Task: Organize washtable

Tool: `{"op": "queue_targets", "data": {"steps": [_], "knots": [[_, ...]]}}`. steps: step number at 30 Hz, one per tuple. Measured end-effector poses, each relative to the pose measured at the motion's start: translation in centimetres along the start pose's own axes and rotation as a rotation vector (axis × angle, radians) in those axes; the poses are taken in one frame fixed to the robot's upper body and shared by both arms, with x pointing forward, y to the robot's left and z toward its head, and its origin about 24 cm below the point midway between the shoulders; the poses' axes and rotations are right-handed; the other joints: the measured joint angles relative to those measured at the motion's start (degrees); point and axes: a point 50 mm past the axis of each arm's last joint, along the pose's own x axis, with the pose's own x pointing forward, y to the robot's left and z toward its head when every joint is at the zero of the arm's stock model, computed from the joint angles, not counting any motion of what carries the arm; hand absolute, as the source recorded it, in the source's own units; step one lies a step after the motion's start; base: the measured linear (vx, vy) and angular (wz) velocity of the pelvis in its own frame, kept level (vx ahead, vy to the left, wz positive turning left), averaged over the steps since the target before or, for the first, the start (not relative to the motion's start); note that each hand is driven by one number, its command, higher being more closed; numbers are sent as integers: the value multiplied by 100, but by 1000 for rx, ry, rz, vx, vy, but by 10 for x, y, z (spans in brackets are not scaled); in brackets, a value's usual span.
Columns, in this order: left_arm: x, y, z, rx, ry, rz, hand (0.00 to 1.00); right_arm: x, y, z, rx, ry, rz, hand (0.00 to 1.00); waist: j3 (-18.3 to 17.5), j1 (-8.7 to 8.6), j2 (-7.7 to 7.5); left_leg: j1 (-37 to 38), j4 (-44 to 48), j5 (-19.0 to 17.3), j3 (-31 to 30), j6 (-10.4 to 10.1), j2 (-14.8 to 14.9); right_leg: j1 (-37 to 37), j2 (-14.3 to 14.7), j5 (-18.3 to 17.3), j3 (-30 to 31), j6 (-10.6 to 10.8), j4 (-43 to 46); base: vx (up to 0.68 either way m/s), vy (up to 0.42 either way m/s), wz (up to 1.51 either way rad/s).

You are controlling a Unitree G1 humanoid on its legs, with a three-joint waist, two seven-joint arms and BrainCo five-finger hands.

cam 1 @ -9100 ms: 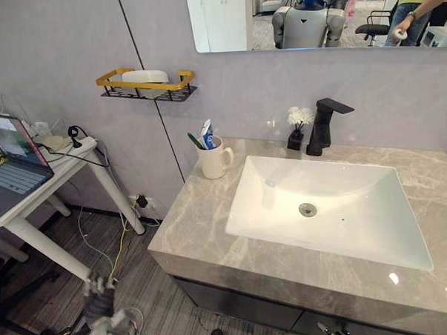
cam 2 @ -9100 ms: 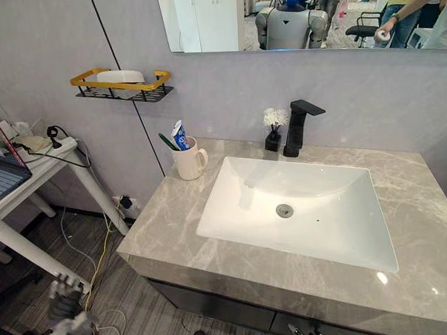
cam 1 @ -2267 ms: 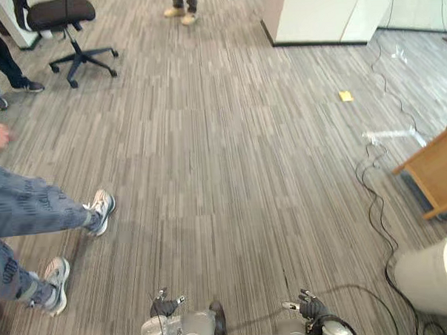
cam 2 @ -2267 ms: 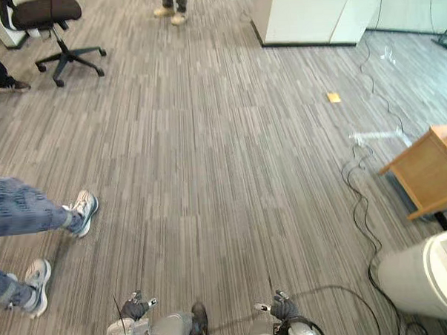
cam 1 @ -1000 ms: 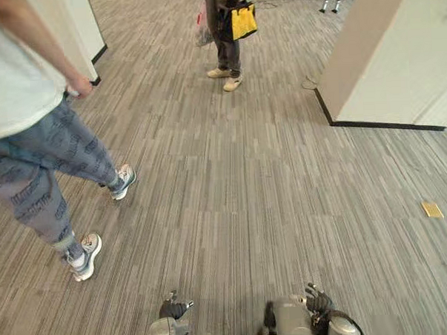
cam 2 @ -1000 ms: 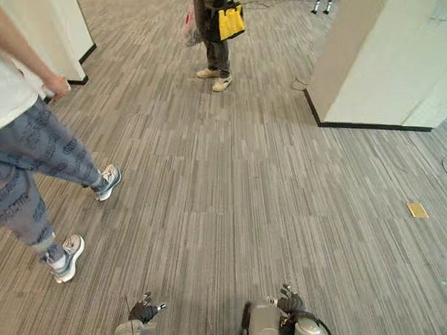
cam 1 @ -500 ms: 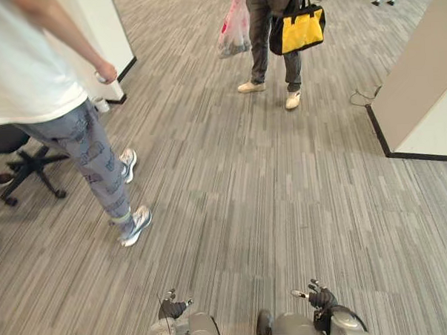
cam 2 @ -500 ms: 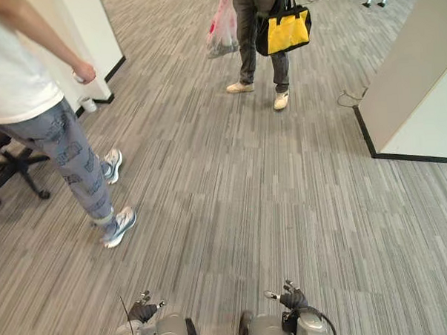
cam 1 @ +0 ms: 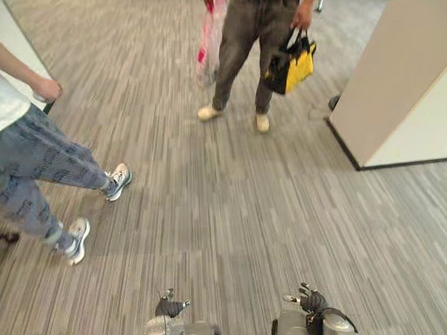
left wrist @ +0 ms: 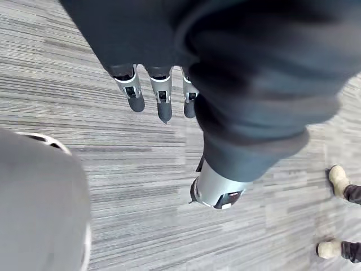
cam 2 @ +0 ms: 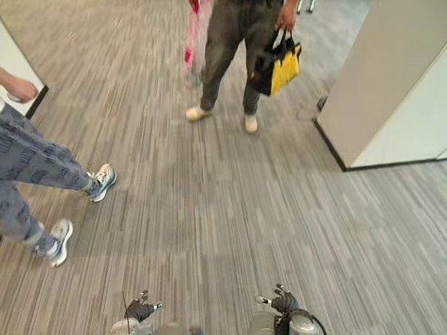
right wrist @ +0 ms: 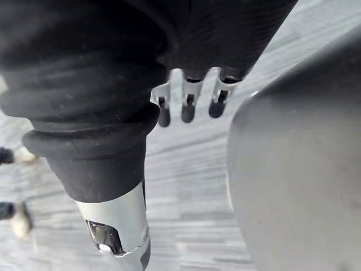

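Left hand (cam 1: 170, 308), right hand (cam 1: 312, 300), fingers straight, above carpet (cam 1: 233, 211)

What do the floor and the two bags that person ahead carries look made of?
Floor: likely low-pile carpet, matte, with fine grey stripes. Yellow and black bag: seemingly fabric, soft sagging sides. Pink bag: probably thin plastic, translucent and crinkled.
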Motion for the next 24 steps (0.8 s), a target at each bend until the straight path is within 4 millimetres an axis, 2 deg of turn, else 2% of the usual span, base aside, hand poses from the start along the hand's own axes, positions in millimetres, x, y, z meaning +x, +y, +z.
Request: {"op": "queue_targets", "data": {"steps": [1,2,3,4,5,6,7,8,9,10,11,12,13,14,15,16,17,18,19,20,21,22,23,24], "knots": [[0,-4,1,13,-2,-16,0,0,-2,5,-12,-24,-3,0,17,-49,16,330,-338,-5,46,-7,-8,-492,113,-24,-308,8,-655,501,108,-3],[1,-6,3,16,-5,-20,0,0,-3,7,-12,-33,-5,0,30,-91,32,412,-439,-10,49,-16,-11,-675,163,0,-417,-6,-1003,603,100,1],[1,-8,2,16,-2,-25,0,1,-2,14,-15,-61,-2,0,59,-177,73,572,-628,-14,61,-23,-8,-969,298,205,-572,1,-1934,500,48,10],[0,-10,1,15,-1,-30,0,1,-2,18,-14,-75,-2,0,84,-219,107,762,-780,-61,72,-110,-13,-1071,449,707,-666,29,-3137,626,33,17],[0,-10,0,19,1,-30,0,1,-1,18,-14,-77,-2,0,88,-232,98,913,-824,-173,60,-315,-40,-1052,567,1101,-653,36,-3936,542,8,18],[0,-9,-1,21,4,-28,0,1,-1,18,-14,-76,-1,0,102,-224,82,1035,-854,-254,53,-449,-70,-1052,608,1267,-573,25,-4224,602,-27,19],[-2,-6,-7,19,19,-18,0,1,1,16,-8,-70,-1,0,84,-217,23,1351,-864,-398,19,-670,-155,-1045,622,1325,-437,-30,-4258,647,-66,32],[-4,-7,-13,4,33,-17,0,1,1,18,-6,-84,2,0,71,-287,72,1453,-536,-538,-145,-796,-96,-1140,651,1688,-201,-467,-3724,659,-94,40],[-4,-6,-13,-4,33,-14,0,0,1,19,-6,-88,3,0,57,-310,76,1380,-219,-551,-218,-819,-43,-1158,614,1716,-194,-495,-3486,649,-175,54],[-5,-7,-12,-15,29,-12,0,-2,0,19,-3,-98,-2,0,32,-314,106,971,1021,-533,-308,-856,195,-1027,567,1736,-316,-506,-3227,607,-218,47],[-6,-15,-12,-51,23,-19,0,-4,-9,23,-17,-123,-19,0,52,-310,418,327,2667,-202,-339,-1151,679,-769,742,1551,-477,-537,-3192,606,-218,31],[-7,-16,-12,-77,20,-15,0,-5,-13,24,-26,-131,-27,0,46,-282,565,12,3382,226,-325,-1159,951,-637,901,1402,-479,-609,-3210,776,-197,-14],[-8,-19,-10,-128,6,-7,0,-5,-17,26,-31,-130,-42,0,85,-201,682,-568,4710,565,-182,-1219,1520,-281,1175,1094,-425,-709,-3228,670,-136,-35],[-8,-17,-9,-129,-3,-4,0,-5,-17,25,-30,-122,-46,0,95,-191,700,-730,5010,445,-101,-1213,1634,-95,1224,986,-385,-743,-3250,665,-122,-35],[-8,-13,-7,-124,-11,4,0,-5,-16,21,-25,-106,-53,0,162,-169,593,-952,5176,278,-14,-1215,1699,217,1228,832,-326,-736,-3343,600,-96,-14],[-7,-10,-5,-121,-21,11,0,-5,-14,15,-19,-79,-52,0,165,-150,480,-1271,4966,100,167,-1190,1676,718,1220,752,-260,-689,-3680,585,-93,-10],[-7,-9,-4,-125,-29,11,0,-5,-13,10,-16,-62,-52,0,143,-135,429,-1412,4690,9,271,-1155,1647,935,1210,806,-226,-610,-3872,674,-96,-18],[-7,-6,-1,-125,-40,18,0,-4,-12,6,-13,-41,-50,0,133,-101,368,-1611,3790,-122,481,-1091,1488,1305,1172,824,-146,-544,-4195,520,-32,-38],[-7,-7,0,-126,-51,17,0,-4,-12,5,-14,-33,-50,0,136,-65,376,-1781,2637,-133,479,-1085,1274,1609,1169,804,-22,-488,-4470,518,1,-48],[-7,-7,1,-126,-55,16,0,-3,-11,4,-15,-26,-49,0,136,-42,377,-1835,1955,-85,382,-1133,1147,1744,1164,782,58,-451,-4578,527,65,-68],[-6,-8,3,-128,-62,15,0,-3,-12,1,-16,-11,-52,0,133,24,380,-1920,707,137,68,-1267,932,1983,1166,733,233,-370,-4768,520,132,-67],[-6,-8,4,-127,-66,12,0,-4,-13,-2,-17,1,-57,0,118,55,400,-2007,131,314,-204,-1336,860,2137,1193,684,341,-289,-4932,502,163,-85],[-6,-10,6,-125,-70,8,0,-4,-16,-6,-19,20,-64,0,95,112,438,-2172,-158,450,-408,-1341,840,2341,1210,577,460,-160,-5063,383,177,-72],[-5,-10,7,-122,-73,6,0,-4,-16,-7,-19,25,-67,0,93,156,437,-2202,-123,596,-424,-1207,842,2440,1181,489,547,-107,-5076,521,314,-83]]}}
